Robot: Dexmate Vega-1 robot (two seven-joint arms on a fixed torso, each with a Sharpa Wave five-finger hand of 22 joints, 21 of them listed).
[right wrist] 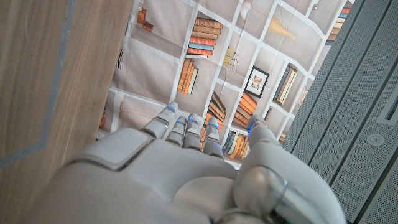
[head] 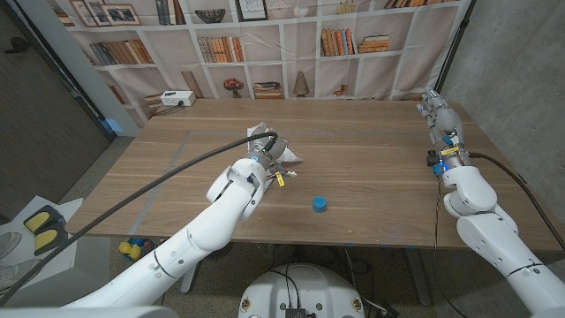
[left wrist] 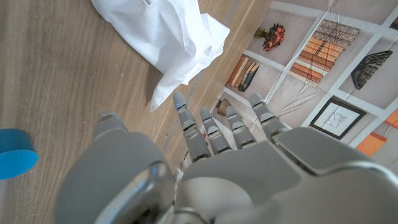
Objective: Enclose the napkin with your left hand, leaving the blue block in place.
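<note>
Glossy white rounded shells are covering both arms; a black cable (head: 159,187) is trailing the left arm, ending in grey segmented hands (left wrist: 211,155).

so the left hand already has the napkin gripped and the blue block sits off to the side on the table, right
Not quite: the left hand holds nothing yet. The left wrist view shows its fingers apart, just short of the napkin. The blue block does sit off to the side on the table.

A white box (head: 177,98) sits at the table's (head: 371,141) far left corner. Yellow balls (head: 132,250) lie on the floor below.
</note>
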